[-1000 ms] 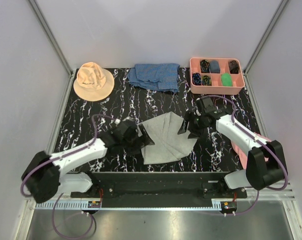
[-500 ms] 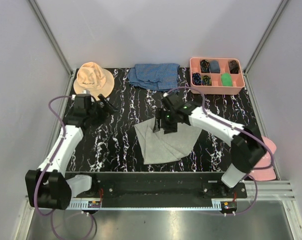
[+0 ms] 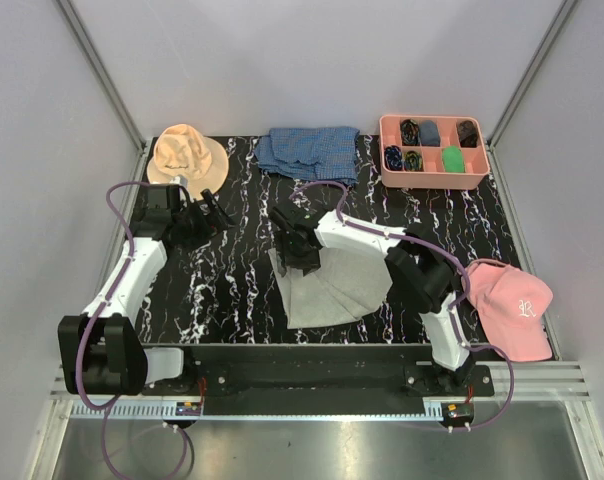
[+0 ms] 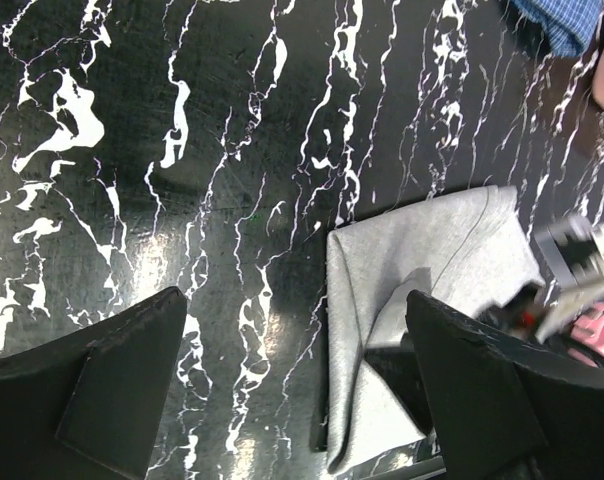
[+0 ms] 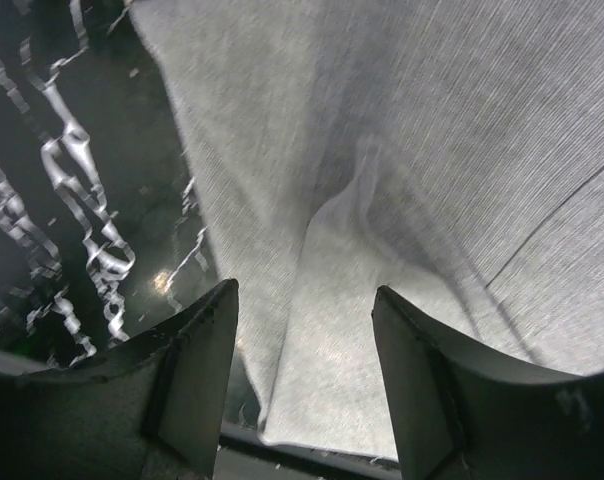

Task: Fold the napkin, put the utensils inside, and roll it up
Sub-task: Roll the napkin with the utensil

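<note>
**Two robot arms at a marble-patterned table, one poised over a grey napkin**

The napkin (image 3: 334, 287), one soft, finely woven light-grey cloth, lies in loose overlapping folds near the middle of the glossy black, white-veined table (image 3: 232, 290), close to its near edge. The right gripper (image 3: 300, 252) hangs over the napkin's far-left corner, its two dark fingers apart, with cloth showing between them. The left gripper (image 3: 210, 215) is held well to the left above bare tabletop, its jaws spread wide around nothing. Along the far edge sit one floppy tan bucket hat (image 3: 186, 160), one crumpled blue checked cloth (image 3: 310, 152) and one rectangular pink tray (image 3: 432, 183) of small compartments. A pink cap (image 3: 512, 310) rests at the right edge: two hats, two cloths, one tray.
</note>
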